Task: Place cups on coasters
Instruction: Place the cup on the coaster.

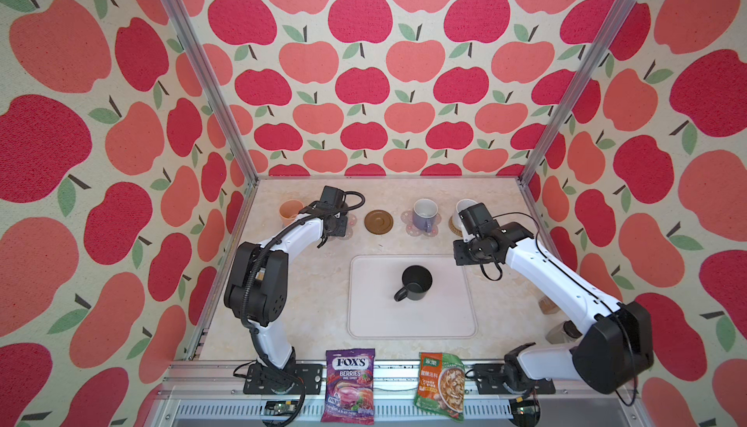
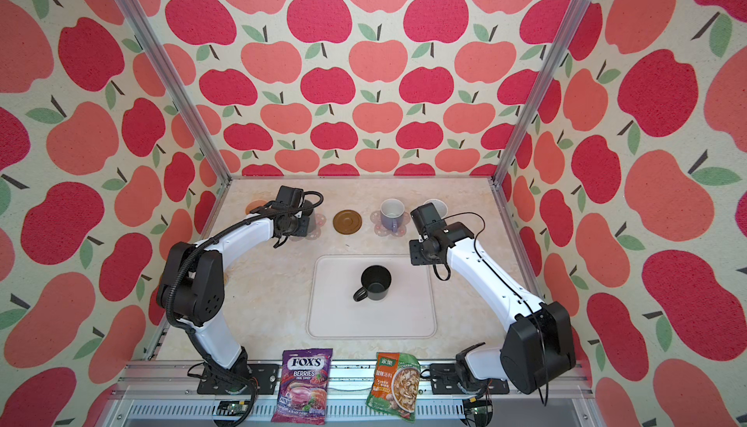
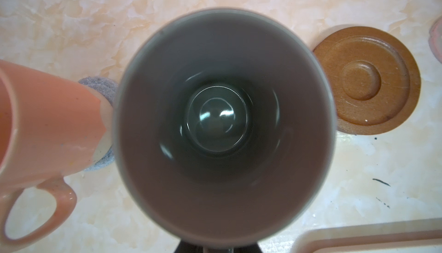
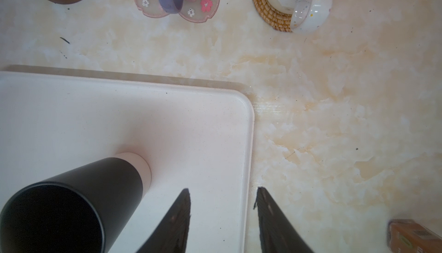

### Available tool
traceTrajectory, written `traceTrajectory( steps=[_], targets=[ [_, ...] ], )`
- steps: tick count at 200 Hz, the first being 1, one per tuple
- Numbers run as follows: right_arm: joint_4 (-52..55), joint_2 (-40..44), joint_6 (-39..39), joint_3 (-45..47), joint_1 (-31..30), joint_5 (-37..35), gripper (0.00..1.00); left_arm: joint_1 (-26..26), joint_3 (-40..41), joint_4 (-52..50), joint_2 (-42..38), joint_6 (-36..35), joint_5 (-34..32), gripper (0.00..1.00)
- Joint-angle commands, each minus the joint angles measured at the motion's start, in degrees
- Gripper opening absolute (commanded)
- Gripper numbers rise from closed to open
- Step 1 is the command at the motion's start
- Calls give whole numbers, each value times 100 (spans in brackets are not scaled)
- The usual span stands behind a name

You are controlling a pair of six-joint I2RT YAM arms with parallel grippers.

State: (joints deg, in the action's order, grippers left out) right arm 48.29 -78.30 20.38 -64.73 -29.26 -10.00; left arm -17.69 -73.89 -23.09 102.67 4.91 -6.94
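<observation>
Nearest, the black mug (image 1: 416,281) stands upright on the pale tray (image 1: 364,324), not yet placed. The right tool (image 4: 223,189) hovers over the tray's corner, jaws partly apart and empty. Farther back, the left tool (image 1: 338,228) is clamped on the tall grey mug (image 3: 222,125) over a pink flower coaster (image 2: 319,221); I cannot tell whether the mug is set down. The peach mug (image 1: 291,211), lavender mug (image 1: 424,213) and speckled mug (image 1: 465,207) are seated on theirs. The brown coaster (image 1: 378,221) lies bare.

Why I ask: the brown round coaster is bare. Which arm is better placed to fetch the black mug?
Right, probably: its fingers stand open and empty beside the black mug on the pale rectangular tray; the left arm holds the tall grey mug.
</observation>
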Motion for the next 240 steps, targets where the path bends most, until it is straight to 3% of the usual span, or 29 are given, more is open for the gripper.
traceTrajectory(
  steps=[1,83,213,240],
  targets=[
    [222,-49,-122,-188,-20,-90,48,69,-315,617,-36,-95,45,0],
    [275,-92,-78,-244,-23,-108,48,150,-485,674,216,-141,79,0],
    [179,-89,-52,-163,-28,-3,48,144,-416,481,40,640,96,0],
    [172,-71,-49,-145,-23,7,48,95,-451,394,93,746,-145,0]
  ],
)
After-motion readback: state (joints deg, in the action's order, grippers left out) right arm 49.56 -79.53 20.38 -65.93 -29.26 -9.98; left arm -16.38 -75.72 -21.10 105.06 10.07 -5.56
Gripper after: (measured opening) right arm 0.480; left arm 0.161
